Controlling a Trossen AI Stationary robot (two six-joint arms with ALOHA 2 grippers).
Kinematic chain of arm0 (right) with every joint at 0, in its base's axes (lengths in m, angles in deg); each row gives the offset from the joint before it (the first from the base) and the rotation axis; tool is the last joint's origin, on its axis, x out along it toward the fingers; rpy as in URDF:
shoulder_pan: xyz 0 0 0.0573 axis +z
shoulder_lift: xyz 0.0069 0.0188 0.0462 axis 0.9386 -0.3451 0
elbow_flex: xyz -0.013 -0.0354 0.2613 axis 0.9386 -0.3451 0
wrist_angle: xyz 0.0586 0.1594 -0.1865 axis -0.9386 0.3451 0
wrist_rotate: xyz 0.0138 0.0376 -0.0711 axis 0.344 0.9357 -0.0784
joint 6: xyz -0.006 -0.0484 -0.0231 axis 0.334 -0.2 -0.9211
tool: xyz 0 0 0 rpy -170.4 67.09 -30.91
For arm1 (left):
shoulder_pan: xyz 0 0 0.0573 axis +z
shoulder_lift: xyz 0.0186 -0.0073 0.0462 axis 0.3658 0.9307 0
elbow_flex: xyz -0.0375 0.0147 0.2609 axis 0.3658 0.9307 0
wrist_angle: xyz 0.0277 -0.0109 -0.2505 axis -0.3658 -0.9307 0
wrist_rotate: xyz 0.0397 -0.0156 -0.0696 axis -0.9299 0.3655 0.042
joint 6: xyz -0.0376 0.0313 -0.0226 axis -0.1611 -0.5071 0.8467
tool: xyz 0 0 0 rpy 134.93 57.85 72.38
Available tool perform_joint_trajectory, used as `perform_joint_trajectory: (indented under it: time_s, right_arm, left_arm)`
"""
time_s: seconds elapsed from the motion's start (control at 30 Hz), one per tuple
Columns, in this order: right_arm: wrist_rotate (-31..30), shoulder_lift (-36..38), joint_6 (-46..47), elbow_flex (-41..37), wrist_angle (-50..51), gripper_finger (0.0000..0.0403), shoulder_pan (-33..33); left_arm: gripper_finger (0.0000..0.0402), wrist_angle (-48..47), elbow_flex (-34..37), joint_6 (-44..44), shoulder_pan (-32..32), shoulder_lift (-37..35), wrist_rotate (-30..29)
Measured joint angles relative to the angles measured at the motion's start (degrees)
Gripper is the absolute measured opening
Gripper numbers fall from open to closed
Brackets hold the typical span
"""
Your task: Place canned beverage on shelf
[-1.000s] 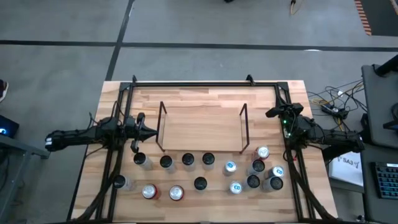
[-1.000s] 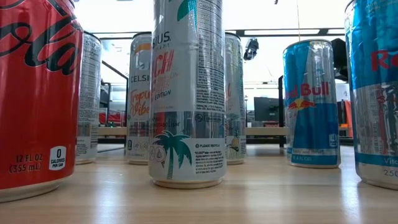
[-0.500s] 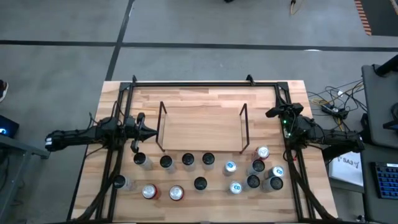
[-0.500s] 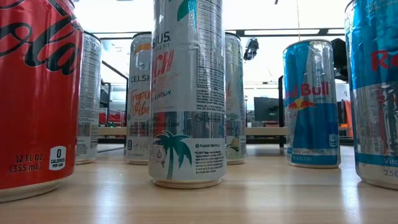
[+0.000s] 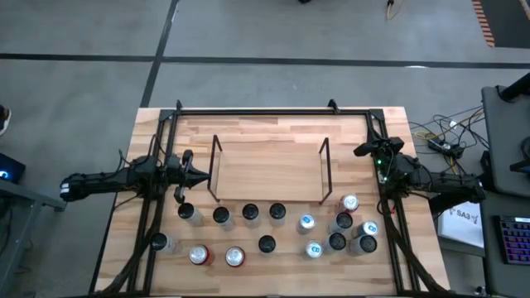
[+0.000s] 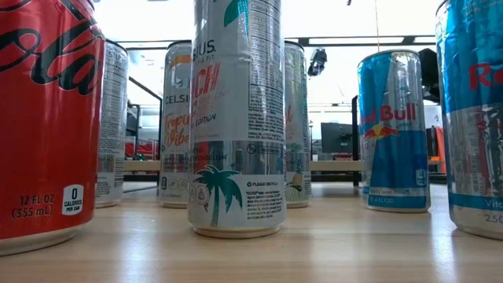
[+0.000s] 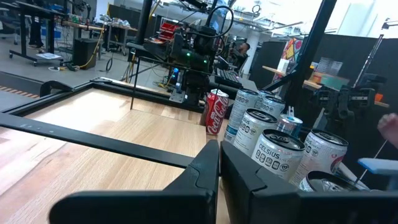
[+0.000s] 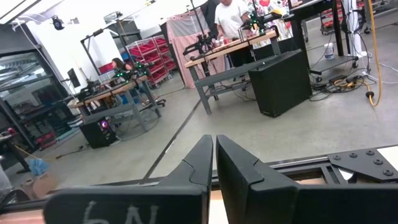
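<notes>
Glossy metal cans (image 6: pixel 237 118) stand on a smooth, light wood table (image 5: pixel 273 124).

Legible markings on the beverage cans

Red can (image 6: pixel 43 126): "12 FL OZ (355 mL)", "0 CALORIES PER CAN". Blue-and-silver can (image 6: pixel 394 130): "Red Bull". White can (image 6: pixel 177 126): "CELSIUS". Palm-tree can (image 6: pixel 238 118): "PLEASE RECYCLE". White can (image 7: pixel 278 152): "CELSIUS".

Overhead camera looks straight down on the whole table (image 5: pixel 273 136). Low camera sits at tabletop level, very close to the cans (image 6: pixel 236 118). Each wrist camera looks forward along its fingers; the left shares those cans.
</notes>
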Motion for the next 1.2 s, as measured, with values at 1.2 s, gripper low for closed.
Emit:
perform_joint_trajectory:
  time_s: [1.2]
  right_arm:
    - [13.2,0.0,-0.4,0.0,-1.7,0.0013,0.0]
  left_arm:
    - [0.0,3.6,0.0,6.4,0.0,0.0,-7.0]
